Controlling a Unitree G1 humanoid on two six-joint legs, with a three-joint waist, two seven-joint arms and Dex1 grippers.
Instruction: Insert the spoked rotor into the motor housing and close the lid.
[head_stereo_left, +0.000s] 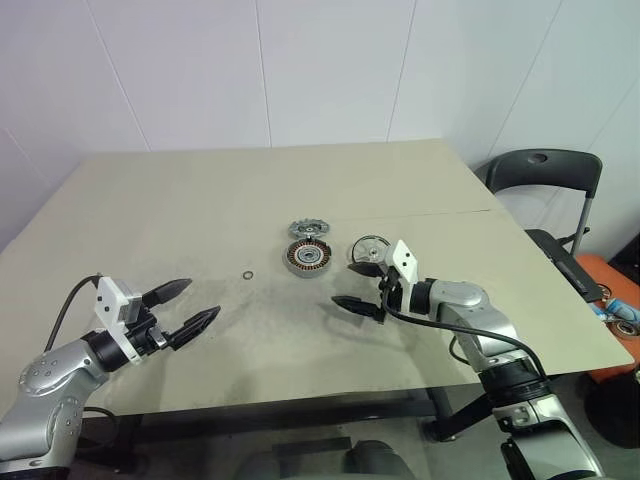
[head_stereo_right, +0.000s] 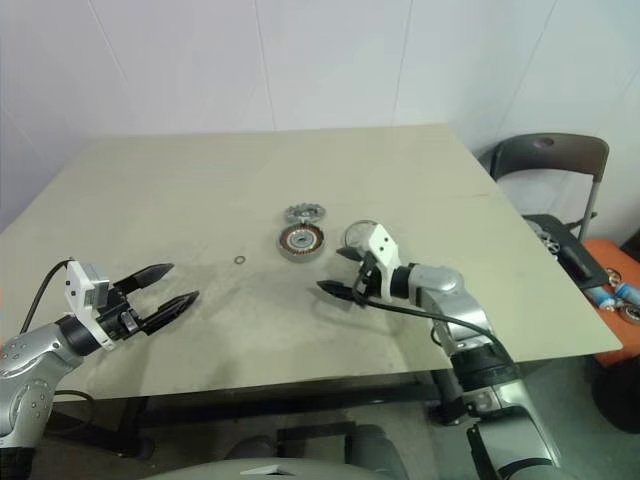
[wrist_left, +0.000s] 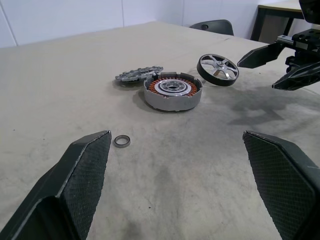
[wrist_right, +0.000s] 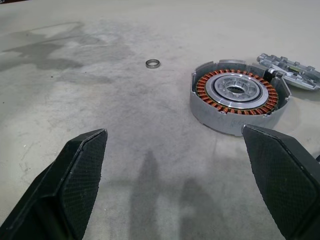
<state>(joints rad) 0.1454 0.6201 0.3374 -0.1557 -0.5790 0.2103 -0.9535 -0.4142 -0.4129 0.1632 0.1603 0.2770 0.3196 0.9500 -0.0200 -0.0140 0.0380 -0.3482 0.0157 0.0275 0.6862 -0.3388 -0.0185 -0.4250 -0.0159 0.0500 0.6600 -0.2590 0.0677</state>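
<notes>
Because the spoked rotor (wrist_left: 218, 68) is a thin, rigid metal wheel with a smooth black rim, it looks light but slippery; pinching across the rim edge seems the safest hold. It leans tilted on the bench (head_stereo_left: 200, 200), just beside the motor housing (head_stereo_left: 307, 258), whose copper windings look easy to damage. Behind the housing lies the lid (head_stereo_left: 309, 229). Nearest the rotor, the right end effector (head_stereo_left: 358, 286) is spread wide and empty; the left end effector (head_stereo_left: 185, 305), well apart, likewise.
</notes>
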